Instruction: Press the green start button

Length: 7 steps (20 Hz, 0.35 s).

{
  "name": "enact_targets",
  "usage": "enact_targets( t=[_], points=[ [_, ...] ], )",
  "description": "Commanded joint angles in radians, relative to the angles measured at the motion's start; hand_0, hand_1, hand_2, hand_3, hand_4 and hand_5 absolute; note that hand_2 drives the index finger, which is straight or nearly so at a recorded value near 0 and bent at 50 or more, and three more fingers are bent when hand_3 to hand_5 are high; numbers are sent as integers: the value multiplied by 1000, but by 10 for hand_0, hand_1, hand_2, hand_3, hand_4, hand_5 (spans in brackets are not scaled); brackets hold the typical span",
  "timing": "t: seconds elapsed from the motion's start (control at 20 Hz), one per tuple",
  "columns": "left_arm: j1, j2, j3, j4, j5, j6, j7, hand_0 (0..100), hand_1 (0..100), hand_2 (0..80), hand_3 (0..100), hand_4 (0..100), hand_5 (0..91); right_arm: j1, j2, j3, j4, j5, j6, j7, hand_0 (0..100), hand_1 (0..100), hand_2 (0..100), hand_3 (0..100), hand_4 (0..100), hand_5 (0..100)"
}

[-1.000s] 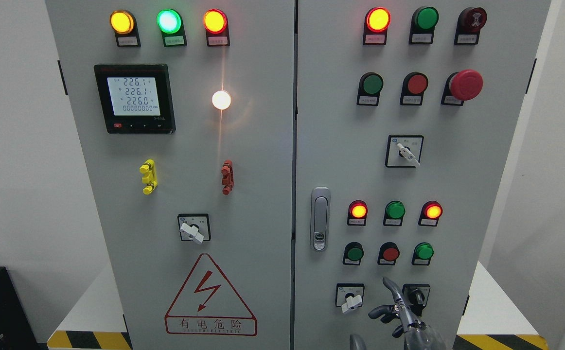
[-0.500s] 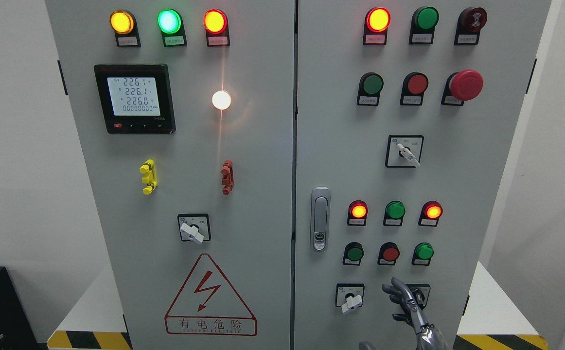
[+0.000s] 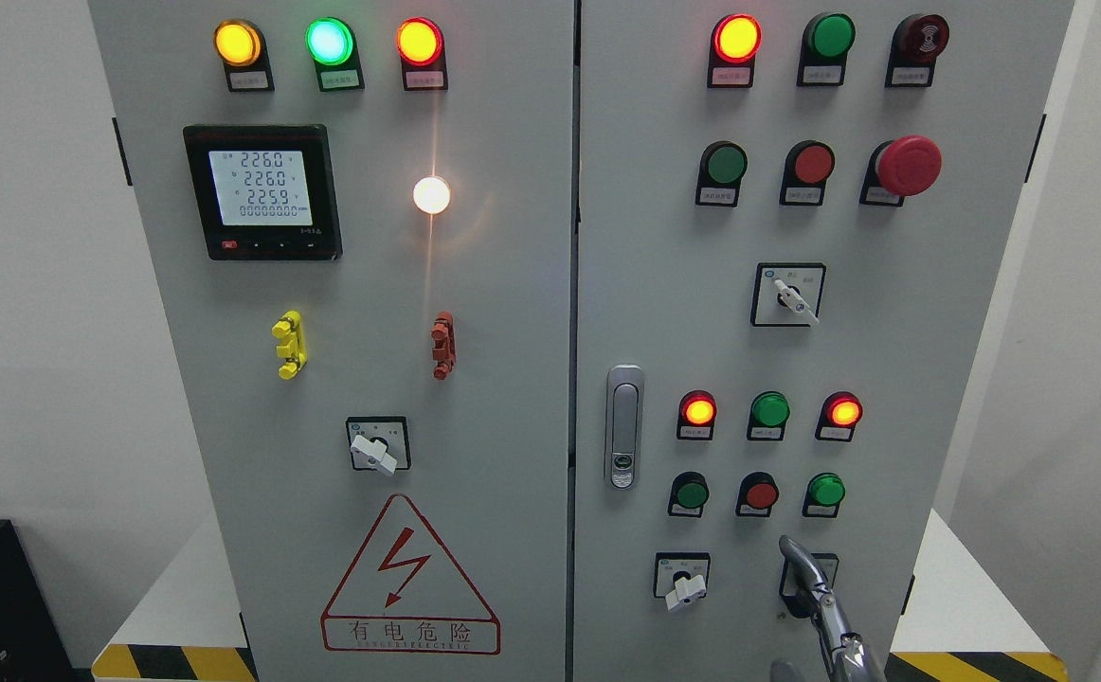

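Reaching up from the lower right, the right hand (image 3: 821, 606) shows one extended finger; whether the other fingers are curled or spread cannot be told. It covers a selector switch just below the green start button (image 3: 826, 490), apart from it. The button looks rigid, smooth and spring-backed: press its domed centre squarely.

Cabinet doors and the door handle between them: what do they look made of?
Cabinet doors: probably sheet metal with a matte light grey painted coat; flat and even, with some glare on the left door. Door handle: looks like bright metal or chromed plastic, with shiny silver highlights along its rounded edges; the picture cannot settle which.
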Motion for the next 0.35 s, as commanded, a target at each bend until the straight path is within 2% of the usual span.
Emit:
enact_targets(
  t=[0.0,0.15,0.3],
  points=[
    [0,0,0,-28,0,0,-1,120,556,0,0,0,0,1,0,-15,-13,-84,11,4,0,0,0,0,0,0],
    [0,0,0,-28,0,0,1,120,556,0,0,0,0,3,0,-15,-13,-121,11,7,0,0,0,0,0,0],
    [0,0,0,-28,0,0,1,120,556,0,0,0,0,3,0,-15,-13,-129,16,32,0,0,0,0,0,0]
  ],
)
